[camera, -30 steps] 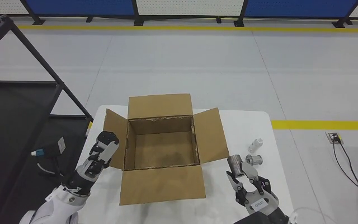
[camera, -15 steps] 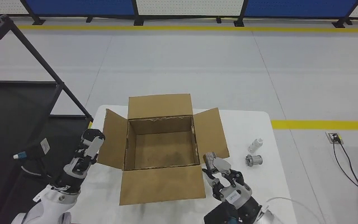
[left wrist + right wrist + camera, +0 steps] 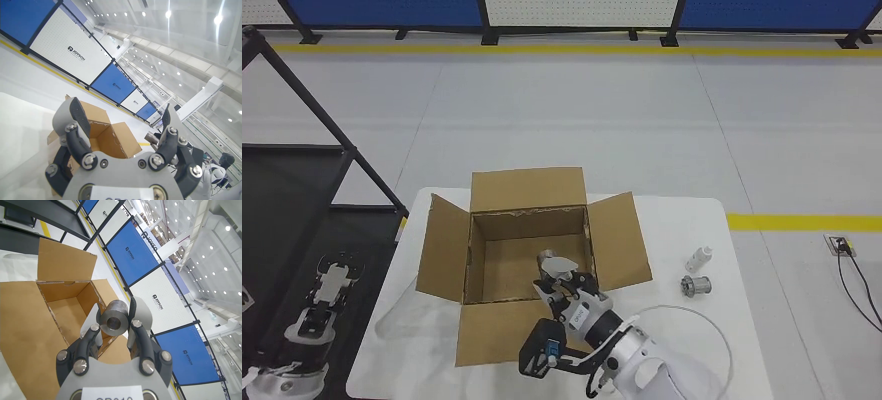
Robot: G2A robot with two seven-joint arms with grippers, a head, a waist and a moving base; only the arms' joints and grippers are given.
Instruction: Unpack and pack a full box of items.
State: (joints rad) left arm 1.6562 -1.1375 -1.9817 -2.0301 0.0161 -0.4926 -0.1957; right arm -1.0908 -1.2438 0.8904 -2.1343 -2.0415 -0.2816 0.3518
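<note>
The open cardboard box (image 3: 532, 265) stands in the middle of the white table (image 3: 682, 225), all flaps spread, its floor bare where it shows. My right gripper (image 3: 557, 270) hangs over the box's near side, just inside the front wall. In the right wrist view that gripper (image 3: 115, 311) is shut on a short grey metal cylinder (image 3: 114, 318) with a bored hole, above the box (image 3: 62, 298). My left gripper (image 3: 339, 264) is off the table's left edge, open. Its wrist view has the open gripper (image 3: 121, 113) with nothing between the fingers and the box (image 3: 113, 138) beyond.
A small white bottle (image 3: 699, 259) and a round metal part (image 3: 695, 286) lie on the table to the right of the box. A black metal rack (image 3: 302, 100) stands left of the table. A white cable (image 3: 712, 330) loops near the table's front right.
The right gripper carried the metal cylinder from the table right of the box leftward to over the box's near side. The left arm drew back from the box's left flap, past the table's edge.
</note>
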